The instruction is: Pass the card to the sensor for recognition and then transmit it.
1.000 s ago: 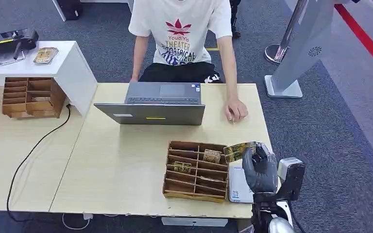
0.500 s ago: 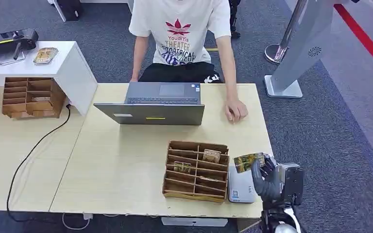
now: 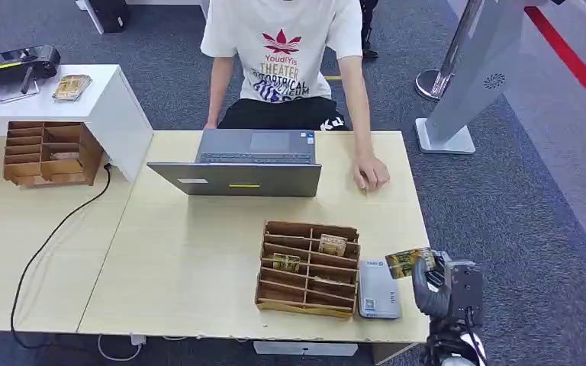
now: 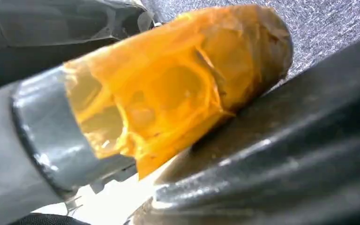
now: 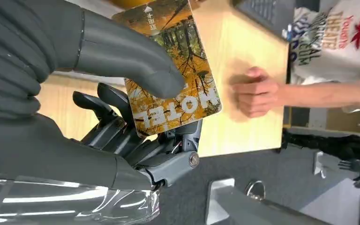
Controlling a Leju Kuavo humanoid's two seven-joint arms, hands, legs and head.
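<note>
My right hand (image 3: 429, 284) pinches a yellow-brown hotel card (image 3: 408, 261) between thumb and fingers, by the table's near right corner. The right wrist view shows the thumb (image 5: 122, 51) pressed on the card (image 5: 173, 84), which reads HOTEL. The flat grey-white card sensor (image 3: 379, 289) lies on the table to the left of that hand, uncovered, beside a wooden divided tray (image 3: 275, 293). A close, blurred grey and orange part of my left hand (image 4: 168, 93) appears in the left wrist view; how its fingers lie is unclear.
Two more cards (image 3: 333, 245) lie in the tray's slots. A person sits behind an open laptop (image 3: 244, 164), one hand (image 3: 370, 174) resting on the table. Another wooden tray (image 3: 46, 152) and a white stand (image 3: 99, 99) are at far left.
My right hand has carried the card rightwards and nearer, from above the sensor to the table's right edge. The sensor is now uncovered.
</note>
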